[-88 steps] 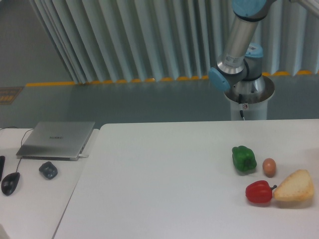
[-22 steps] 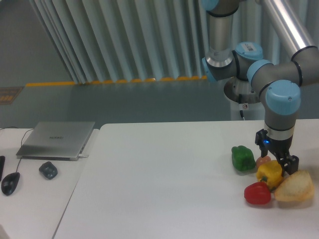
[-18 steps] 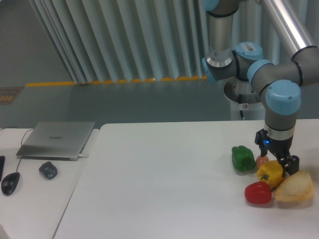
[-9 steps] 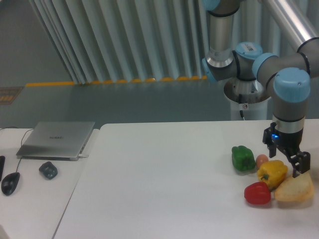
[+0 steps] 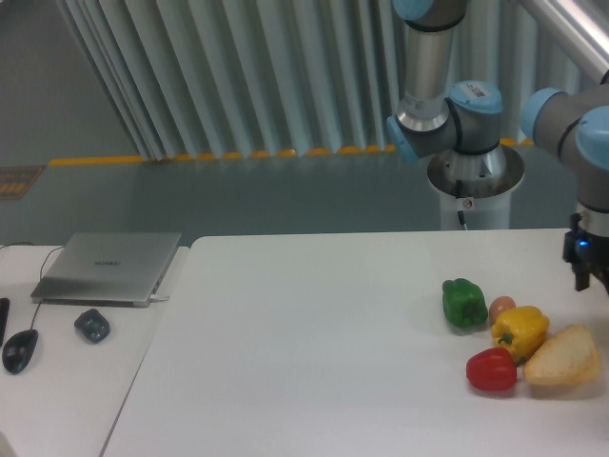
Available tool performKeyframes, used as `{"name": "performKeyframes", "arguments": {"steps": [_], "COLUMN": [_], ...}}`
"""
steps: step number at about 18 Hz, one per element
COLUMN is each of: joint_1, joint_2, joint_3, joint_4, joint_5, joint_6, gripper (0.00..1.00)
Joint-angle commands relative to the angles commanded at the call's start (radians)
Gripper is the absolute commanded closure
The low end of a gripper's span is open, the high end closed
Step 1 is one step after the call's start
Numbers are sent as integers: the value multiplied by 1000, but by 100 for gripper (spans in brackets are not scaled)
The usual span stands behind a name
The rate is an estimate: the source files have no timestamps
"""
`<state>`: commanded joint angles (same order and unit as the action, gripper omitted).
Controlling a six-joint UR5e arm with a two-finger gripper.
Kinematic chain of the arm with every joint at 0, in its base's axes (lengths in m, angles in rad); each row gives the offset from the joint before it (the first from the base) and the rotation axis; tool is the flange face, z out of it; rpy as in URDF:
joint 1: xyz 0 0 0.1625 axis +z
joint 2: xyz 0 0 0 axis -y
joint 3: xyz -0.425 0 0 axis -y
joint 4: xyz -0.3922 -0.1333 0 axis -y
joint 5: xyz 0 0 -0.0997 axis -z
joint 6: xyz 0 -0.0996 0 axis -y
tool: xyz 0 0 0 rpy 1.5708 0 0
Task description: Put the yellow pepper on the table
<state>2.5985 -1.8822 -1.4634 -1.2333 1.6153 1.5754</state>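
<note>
The yellow pepper (image 5: pixel 520 328) rests on the white table (image 5: pixel 314 362) at the right, wedged between the green pepper (image 5: pixel 464 303), the red pepper (image 5: pixel 492 369) and the bread piece (image 5: pixel 563 357). Nothing holds it. My gripper (image 5: pixel 599 284) hangs up and to the right of it at the frame's right edge, lifted clear of the pepper. Only its left finger (image 5: pixel 579 277) shows, set wide of the wrist, so the jaws stand open and empty.
A small brown egg (image 5: pixel 501 307) peeks out behind the yellow pepper. The robot's base (image 5: pixel 474 181) stands behind the table. On the side desk at the left lie a closed laptop (image 5: pixel 109 267), a mouse (image 5: pixel 19 350) and a small dark object (image 5: pixel 92 325).
The gripper let go of the yellow pepper, rose and drew away to the right edge of view. The pepper stays where it was set down among the other foods.
</note>
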Motion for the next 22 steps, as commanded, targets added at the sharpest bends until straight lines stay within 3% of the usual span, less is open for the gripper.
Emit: {"name": "performKeyframes", "arguments": {"steps": [5,12,22], "joint_1": [67,175,219], "joint_2": [11,11,11], "joint_3": [-11,-21,-34], "joint_4": [-2,-54,-64], "joint_5": [-9,-40,-61], "joint_6": [3,195,244], "gripper": [0,0,0]}}
